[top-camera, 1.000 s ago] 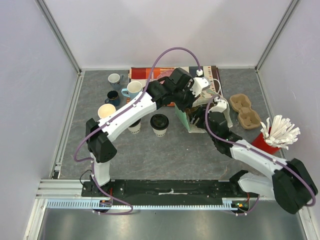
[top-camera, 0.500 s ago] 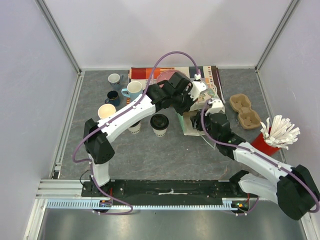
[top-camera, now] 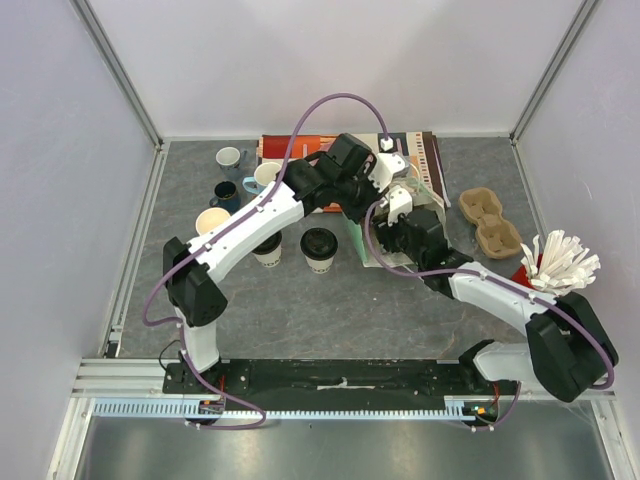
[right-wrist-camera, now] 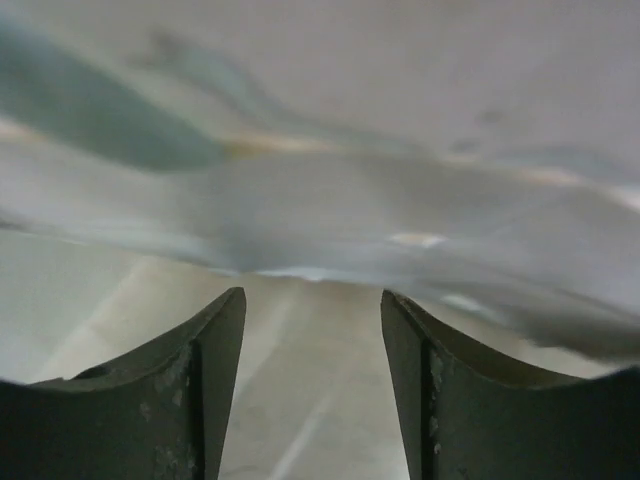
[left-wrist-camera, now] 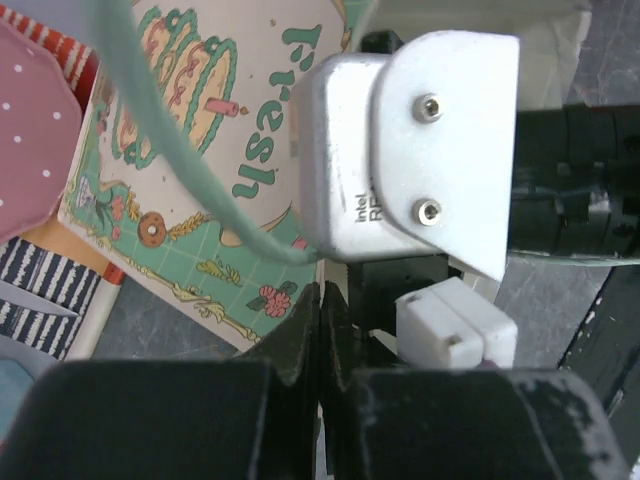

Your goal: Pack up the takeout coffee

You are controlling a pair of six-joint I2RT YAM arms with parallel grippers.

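Observation:
One takeout coffee cup (top-camera: 319, 248) with a black lid stands mid-table. A second cup (top-camera: 268, 253) shows partly under the left arm. A green patterned paper bag (top-camera: 372, 256) lies between the two grippers. My left gripper (top-camera: 375, 205) (left-wrist-camera: 322, 290) is shut, pinching the bag's thin rim, with the printed bag wall (left-wrist-camera: 200, 150) beside it. My right gripper (top-camera: 388, 236) (right-wrist-camera: 313, 295) is open and reaches inside the bag; only the pale bag lining (right-wrist-camera: 320, 200) shows ahead, and nothing sits between its fingers (right-wrist-camera: 215, 340).
A white mug (top-camera: 230, 157), a navy mug (top-camera: 225, 192), a light blue mug (top-camera: 265, 176) and a cream open cup (top-camera: 212, 221) stand at the left. A cardboard cup carrier (top-camera: 488, 220) and a red holder of white sticks (top-camera: 555, 265) are at the right. Flat patterned cloths (top-camera: 430, 150) lie at the back.
My right arm has swung left and pushed deeper into the bag. The bag and my left gripper have shifted slightly left and back. The cups have not moved.

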